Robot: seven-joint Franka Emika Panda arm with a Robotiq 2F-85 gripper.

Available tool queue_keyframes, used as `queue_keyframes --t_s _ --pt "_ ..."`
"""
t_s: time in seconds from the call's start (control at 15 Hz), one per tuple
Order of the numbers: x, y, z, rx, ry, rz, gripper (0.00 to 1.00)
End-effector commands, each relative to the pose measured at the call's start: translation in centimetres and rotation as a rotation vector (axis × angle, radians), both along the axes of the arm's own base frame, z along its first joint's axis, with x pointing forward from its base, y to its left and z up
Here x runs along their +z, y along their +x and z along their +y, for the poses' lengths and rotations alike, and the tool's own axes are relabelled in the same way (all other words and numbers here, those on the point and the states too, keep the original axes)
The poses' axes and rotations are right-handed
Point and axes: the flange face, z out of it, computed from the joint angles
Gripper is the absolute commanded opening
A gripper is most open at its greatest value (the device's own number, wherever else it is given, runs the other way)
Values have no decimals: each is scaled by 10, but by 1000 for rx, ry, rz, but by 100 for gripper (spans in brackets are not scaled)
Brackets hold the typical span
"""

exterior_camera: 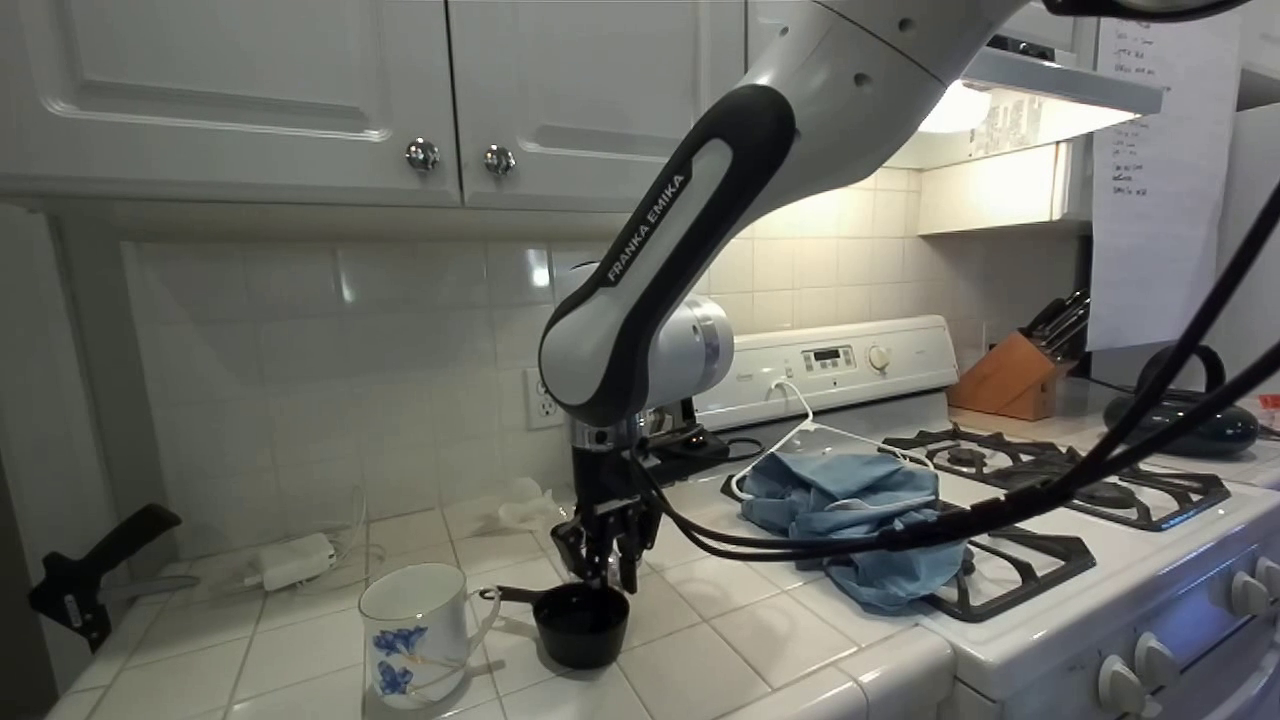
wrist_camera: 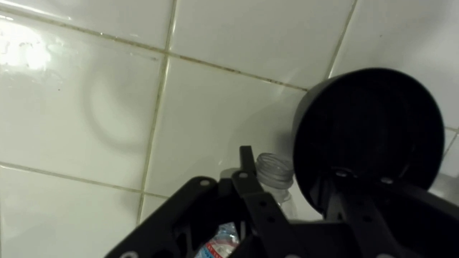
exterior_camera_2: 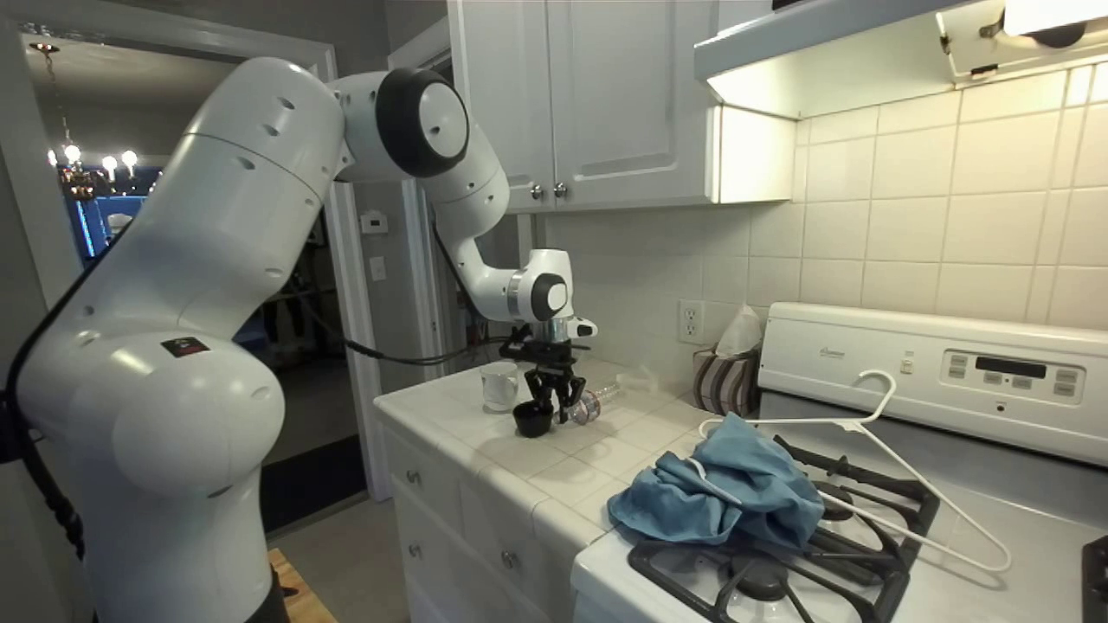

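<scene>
The counter (exterior_camera: 740, 630) is surfaced in white square tiles, brownish grout lines legible in the wrist view; glare sits on the tiling at that view's upper left; a black cup (exterior_camera: 582, 635) stands upright on it, its handle pointing toward a white mug (exterior_camera: 410, 640) with blue flowers; a clear bottle (wrist_camera: 274, 172) lies on its side, its threaded neck just beside the cup. The gripper (exterior_camera_2: 555, 408) points down over the cup — fingers partly apart, with the neck and part of the cup's rim showing between them in the wrist view; contact with either cannot be determined.

A white tile backsplash (exterior_camera: 400, 350) rises behind the counter, with 1 outlet (exterior_camera_2: 690, 322); above it, 2 cabinet doors (exterior_camera: 600, 80) carry round knobs (exterior_camera: 422, 154). Adjoining the counter is a white gas stove (exterior_camera: 1130, 565) — a crumpled blue cloth (exterior_camera: 830, 485) and a white hanger (exterior_camera_2: 854, 425) lie on it; a lit range hood (exterior_camera: 1070, 85) is fixed overhead; a striped tissue box (exterior_camera_2: 725, 385) stands beside the stove; a wooden knife block (exterior_camera: 1010, 378) stands on its opposite side. In an exterior view, a doorway (exterior_camera_2: 353, 285) shows a lit chandelier (exterior_camera_2: 80, 180) beyond.
</scene>
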Motion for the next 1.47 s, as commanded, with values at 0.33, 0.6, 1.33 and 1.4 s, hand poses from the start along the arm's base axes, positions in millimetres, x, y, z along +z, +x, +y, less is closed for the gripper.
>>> queue_keyframes --t_s 0.33,0.6,1.33,1.4 --pt "6 6 9 40 28 -3 14" --pt "7 8 10 47 29 -3 0" --pt "9 10 10 57 44 5 1" --pt "9 10 10 58 46 4 1"
